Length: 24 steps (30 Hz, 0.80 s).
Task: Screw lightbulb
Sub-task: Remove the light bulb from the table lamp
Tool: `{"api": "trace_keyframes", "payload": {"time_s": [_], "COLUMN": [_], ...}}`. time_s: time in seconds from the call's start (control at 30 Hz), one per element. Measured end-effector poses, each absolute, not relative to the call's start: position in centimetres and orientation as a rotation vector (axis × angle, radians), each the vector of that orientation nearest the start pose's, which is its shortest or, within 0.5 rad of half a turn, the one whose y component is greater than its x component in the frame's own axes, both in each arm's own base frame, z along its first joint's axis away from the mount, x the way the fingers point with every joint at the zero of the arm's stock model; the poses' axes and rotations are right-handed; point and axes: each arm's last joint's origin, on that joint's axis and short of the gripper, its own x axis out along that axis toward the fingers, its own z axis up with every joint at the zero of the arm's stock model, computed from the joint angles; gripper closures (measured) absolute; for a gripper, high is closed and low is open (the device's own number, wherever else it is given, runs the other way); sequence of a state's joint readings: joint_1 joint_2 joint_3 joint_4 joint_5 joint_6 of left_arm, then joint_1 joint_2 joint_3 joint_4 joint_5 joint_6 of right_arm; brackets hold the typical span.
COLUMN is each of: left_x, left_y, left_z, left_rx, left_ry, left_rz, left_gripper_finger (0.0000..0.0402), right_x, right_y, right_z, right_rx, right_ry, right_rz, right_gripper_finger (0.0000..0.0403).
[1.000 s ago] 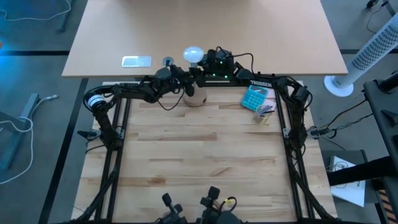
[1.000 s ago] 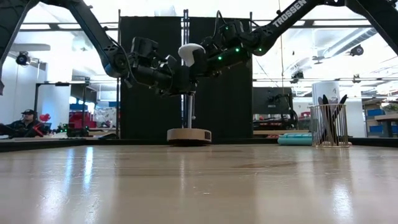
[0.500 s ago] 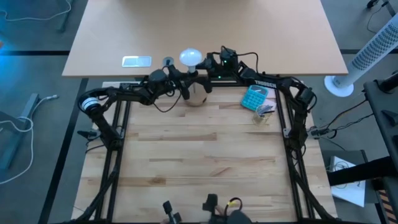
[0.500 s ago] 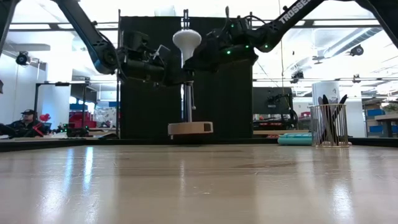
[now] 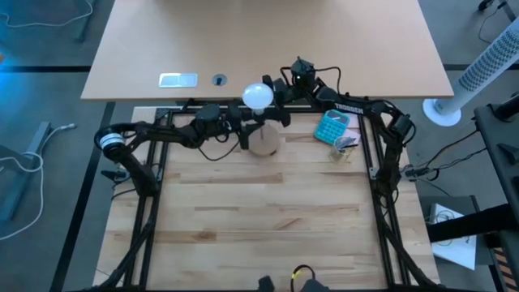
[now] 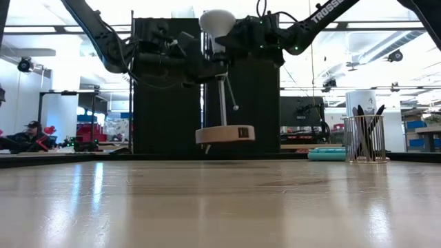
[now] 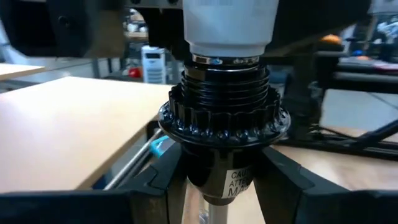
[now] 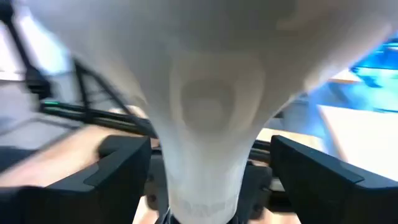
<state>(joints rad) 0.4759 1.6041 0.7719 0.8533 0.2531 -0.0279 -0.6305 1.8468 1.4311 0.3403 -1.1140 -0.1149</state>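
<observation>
— Where is the lightbulb (image 5: 259, 96) right now?

— At the far edge of the table (image 5: 268, 211), seated in the black socket (image 7: 222, 121) at the top of a thin lamp stem. The low view shows the white globe (image 6: 217, 22) uppermost, and the round wooden base (image 6: 224, 134) hanging clear of the table top.

— What holds the lamp up?

— The left gripper (image 5: 241, 123). Its fingers (image 7: 155, 177) are closed on the socket just below the ribbed collar, one on each side, as the left wrist view shows.

— And the right gripper (image 5: 276, 99)?

— It sits beside the bulb, reaching in from the right. In the right wrist view its two fingers (image 8: 311, 171) stand spread apart on either side of the bulb's neck, with gaps showing, so it is not gripping.

— Anything else on the table?

— A teal calculator (image 5: 331, 126) lies to the right of the lamp, well apart from it, with a wire pen holder (image 6: 363, 138) just beside it. A person (image 6: 26, 136) sits far off in the room behind.
</observation>
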Motion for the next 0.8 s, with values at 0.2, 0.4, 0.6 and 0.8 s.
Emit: {"api": "trace_keyframes", "payload": {"time_s": [0.2, 0.4, 0.6, 0.8], "left_x": [30.9, 32.0, 32.3, 32.3], "left_y": [12.1, 9.9, 9.1, 9.3], "left_z": [23.4, 24.2, 24.4, 24.4], "left_rx": [-0.035, -0.049, -0.050, -0.047], "left_ry": [-0.038, -0.062, -0.067, -0.060], "left_rz": [0.142, 0.087, 0.090, 0.104], "left_gripper_finger": [0.0264, 0.0264, 0.0264, 0.0264], "right_x": [35.2, 35.1, 35.3, 35.2], "right_y": [-21.3, -20.0, -19.4, -19.3], "right_z": [31.9, 32.7, 32.7, 32.9], "right_rx": [-0.057, -0.048, -0.027, 0.018], "right_ry": [-0.007, -0.015, -0.009, 0.011], "right_rz": [0.676, 0.799, 0.872, 0.869], "right_gripper_finger": [0.0089, 0.0104, 0.0127, 0.0175]}}
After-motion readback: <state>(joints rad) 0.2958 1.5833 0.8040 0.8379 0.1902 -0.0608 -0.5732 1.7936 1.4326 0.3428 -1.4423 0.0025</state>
